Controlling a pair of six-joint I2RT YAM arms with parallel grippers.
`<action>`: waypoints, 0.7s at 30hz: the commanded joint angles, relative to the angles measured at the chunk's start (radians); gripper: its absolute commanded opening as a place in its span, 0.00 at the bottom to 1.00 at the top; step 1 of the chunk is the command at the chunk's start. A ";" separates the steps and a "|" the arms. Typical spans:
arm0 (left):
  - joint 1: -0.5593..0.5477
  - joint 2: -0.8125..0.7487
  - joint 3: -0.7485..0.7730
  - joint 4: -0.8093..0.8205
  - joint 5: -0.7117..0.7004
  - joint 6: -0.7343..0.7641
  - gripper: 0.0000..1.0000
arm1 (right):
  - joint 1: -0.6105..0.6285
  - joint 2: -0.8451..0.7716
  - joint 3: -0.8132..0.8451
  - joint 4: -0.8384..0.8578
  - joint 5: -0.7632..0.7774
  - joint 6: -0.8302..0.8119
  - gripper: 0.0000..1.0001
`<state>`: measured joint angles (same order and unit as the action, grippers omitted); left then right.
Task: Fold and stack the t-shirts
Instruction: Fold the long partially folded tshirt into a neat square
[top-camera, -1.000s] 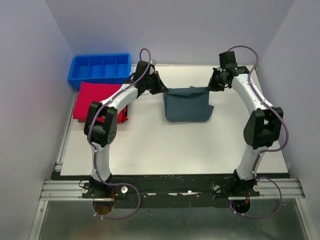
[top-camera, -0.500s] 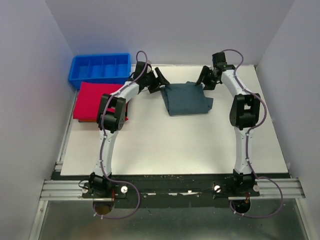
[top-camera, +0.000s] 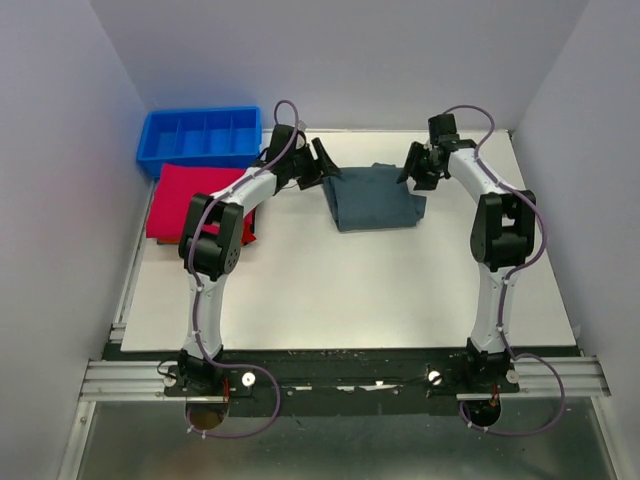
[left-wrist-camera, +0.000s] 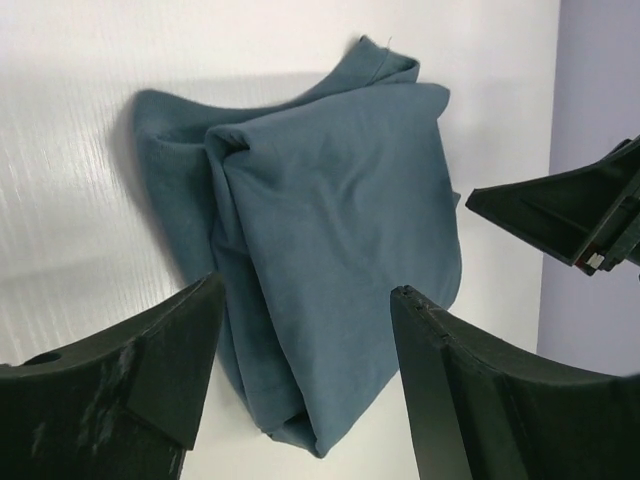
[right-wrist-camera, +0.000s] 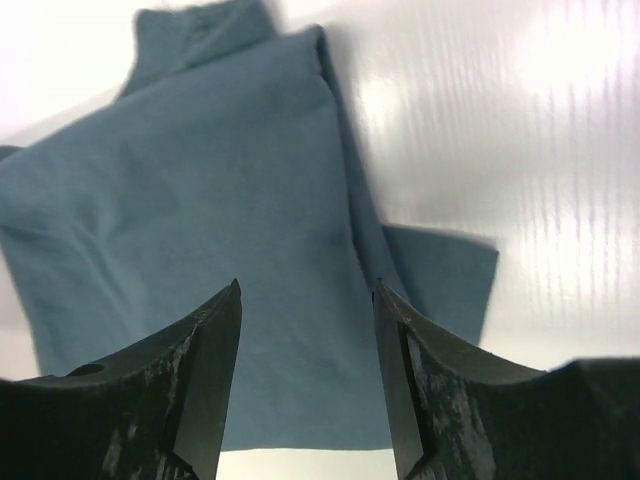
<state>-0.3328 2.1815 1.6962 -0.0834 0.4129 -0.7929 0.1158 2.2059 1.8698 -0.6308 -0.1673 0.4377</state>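
we saw the folded blue t-shirt (top-camera: 375, 197) flat on the table (top-camera: 330, 290), with our left gripper (top-camera: 322, 165) at its 10 o'clock and our right gripper (top-camera: 415, 172) at its 2 o'clock, both just beside it, fingers apart and holding nothing.

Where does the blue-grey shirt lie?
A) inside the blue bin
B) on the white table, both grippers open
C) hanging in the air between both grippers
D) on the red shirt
B: the blue-grey shirt rests on the table; left gripper and right gripper are open, holding nothing.
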 joint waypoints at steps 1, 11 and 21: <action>-0.031 0.063 0.048 -0.075 -0.048 0.004 0.79 | -0.004 -0.038 -0.060 -0.003 0.100 -0.002 0.65; -0.060 0.192 0.214 -0.230 -0.158 0.027 0.77 | 0.018 0.015 -0.075 -0.033 0.080 -0.007 0.66; -0.054 0.163 0.137 -0.185 -0.112 0.061 0.14 | 0.084 -0.162 -0.343 0.052 0.065 0.009 0.66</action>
<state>-0.3901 2.3650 1.8812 -0.2832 0.2958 -0.7589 0.1772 2.1551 1.6562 -0.5999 -0.1047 0.4374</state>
